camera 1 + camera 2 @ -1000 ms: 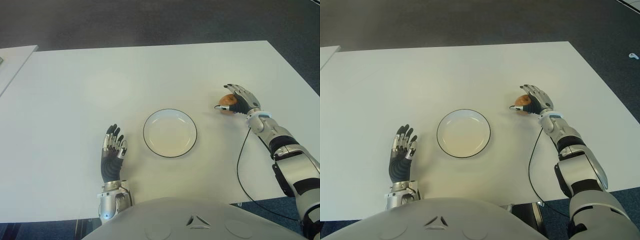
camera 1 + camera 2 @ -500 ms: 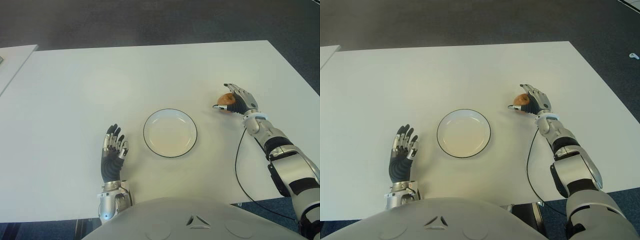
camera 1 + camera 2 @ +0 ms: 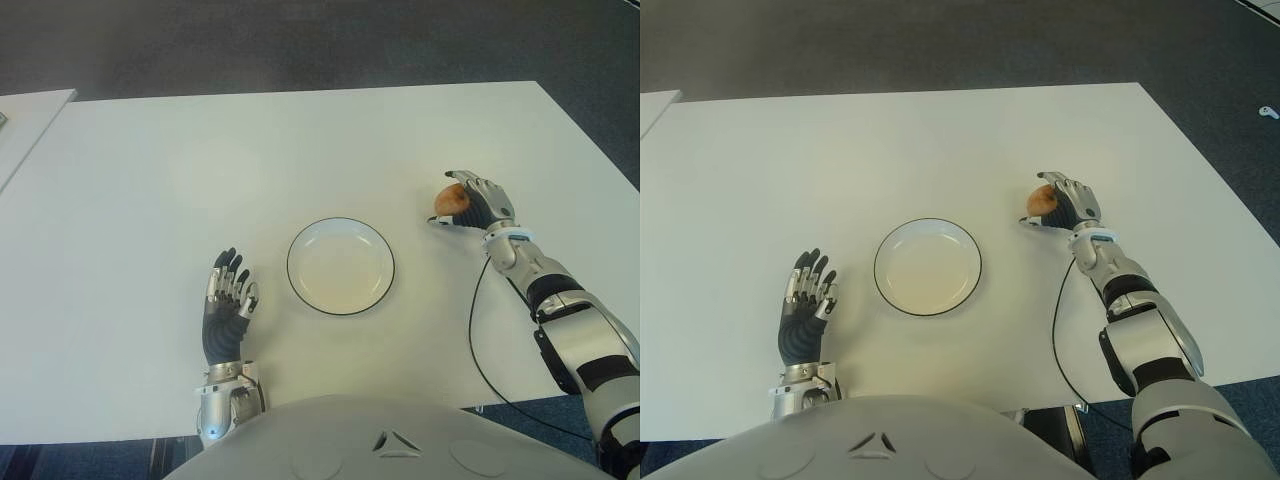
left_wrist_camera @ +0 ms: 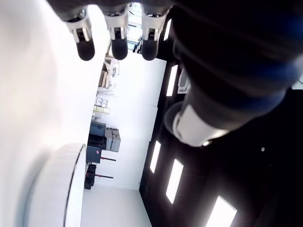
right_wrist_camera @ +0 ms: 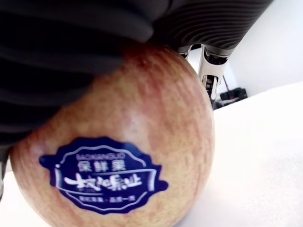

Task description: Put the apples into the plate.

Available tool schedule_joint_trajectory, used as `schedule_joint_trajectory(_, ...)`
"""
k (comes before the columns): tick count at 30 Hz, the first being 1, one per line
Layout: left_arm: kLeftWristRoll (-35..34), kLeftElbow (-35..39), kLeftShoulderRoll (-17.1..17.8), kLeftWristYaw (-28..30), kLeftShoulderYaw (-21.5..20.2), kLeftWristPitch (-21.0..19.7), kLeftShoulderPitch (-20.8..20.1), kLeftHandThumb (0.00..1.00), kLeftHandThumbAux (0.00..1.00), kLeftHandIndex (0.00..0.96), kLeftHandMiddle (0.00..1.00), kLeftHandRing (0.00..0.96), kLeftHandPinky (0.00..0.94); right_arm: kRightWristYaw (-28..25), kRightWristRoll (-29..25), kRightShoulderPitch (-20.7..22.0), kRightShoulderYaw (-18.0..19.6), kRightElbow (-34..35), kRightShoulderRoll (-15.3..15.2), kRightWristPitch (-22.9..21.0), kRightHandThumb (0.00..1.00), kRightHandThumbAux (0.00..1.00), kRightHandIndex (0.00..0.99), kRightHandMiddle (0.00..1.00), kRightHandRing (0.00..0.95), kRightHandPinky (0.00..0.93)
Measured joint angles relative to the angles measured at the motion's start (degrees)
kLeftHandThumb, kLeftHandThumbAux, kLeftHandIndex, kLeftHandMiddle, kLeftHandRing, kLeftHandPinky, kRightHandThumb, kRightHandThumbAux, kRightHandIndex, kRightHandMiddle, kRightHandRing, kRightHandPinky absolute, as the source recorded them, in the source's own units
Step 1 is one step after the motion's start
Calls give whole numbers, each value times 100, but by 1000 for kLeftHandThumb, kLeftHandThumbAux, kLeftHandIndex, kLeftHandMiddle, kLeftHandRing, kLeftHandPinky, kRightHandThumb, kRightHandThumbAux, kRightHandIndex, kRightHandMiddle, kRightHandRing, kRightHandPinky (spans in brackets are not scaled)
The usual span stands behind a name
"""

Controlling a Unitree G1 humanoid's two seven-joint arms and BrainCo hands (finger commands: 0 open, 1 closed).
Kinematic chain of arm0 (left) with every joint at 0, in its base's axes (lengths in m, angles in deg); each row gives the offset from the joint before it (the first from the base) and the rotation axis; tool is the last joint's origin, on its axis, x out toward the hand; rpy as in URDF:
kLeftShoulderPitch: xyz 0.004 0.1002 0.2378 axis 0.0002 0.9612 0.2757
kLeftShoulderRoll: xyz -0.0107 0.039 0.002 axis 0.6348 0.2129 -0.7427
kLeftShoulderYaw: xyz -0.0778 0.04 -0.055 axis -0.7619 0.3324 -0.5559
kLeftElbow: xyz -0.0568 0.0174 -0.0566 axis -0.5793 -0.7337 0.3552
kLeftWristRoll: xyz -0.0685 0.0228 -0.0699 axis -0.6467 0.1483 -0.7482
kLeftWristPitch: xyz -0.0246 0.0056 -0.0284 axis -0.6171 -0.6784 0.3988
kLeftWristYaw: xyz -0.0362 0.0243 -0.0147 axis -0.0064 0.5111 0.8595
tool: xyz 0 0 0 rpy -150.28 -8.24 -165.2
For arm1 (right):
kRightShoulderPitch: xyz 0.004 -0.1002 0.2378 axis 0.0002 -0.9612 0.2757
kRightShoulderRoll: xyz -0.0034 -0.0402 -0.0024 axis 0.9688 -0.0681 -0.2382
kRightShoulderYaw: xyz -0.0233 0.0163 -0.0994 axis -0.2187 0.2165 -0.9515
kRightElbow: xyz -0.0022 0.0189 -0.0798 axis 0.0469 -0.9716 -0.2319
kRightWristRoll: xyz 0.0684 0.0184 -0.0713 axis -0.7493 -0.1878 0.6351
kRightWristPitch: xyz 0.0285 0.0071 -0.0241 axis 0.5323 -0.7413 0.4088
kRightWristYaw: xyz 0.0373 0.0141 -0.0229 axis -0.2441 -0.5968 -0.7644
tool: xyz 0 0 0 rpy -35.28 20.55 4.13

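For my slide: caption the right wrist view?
Right hand grasping a stickered apple above the white table.

Two black ribbed hands (image 3: 228, 305) (image 3: 478, 203) with silver finger segments; grey-and-black forearm (image 3: 575, 335) trailed by a black cable (image 3: 478, 340).

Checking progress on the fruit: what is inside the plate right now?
Nothing shows inside the plate; its whole white bottom is in view. The apple is off to its right, grasped in the right robot hand. The left robot hand shows left of the plate.
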Motion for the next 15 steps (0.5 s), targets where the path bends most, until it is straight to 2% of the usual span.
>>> schedule_joint_trajectory(5,116,-32,0,-1,-3,47,0,125,818,0,0,0,0,208,23,0,-52,-22,9,9,814,679,436,436,454,471)
schedule_joint_trajectory(11,252,23,0,-30,-7,-36,7,125,820,0,0,0,0,417,41,0,-126,-79,26,6,838,680,402,481,563,539)
schedule_joint_trajectory(15,279,53,0,-61,-7,-94,16,126,827,0,0,0,0,461,42,3,-161,-92,28,-19,924,665,393,470,527,516)
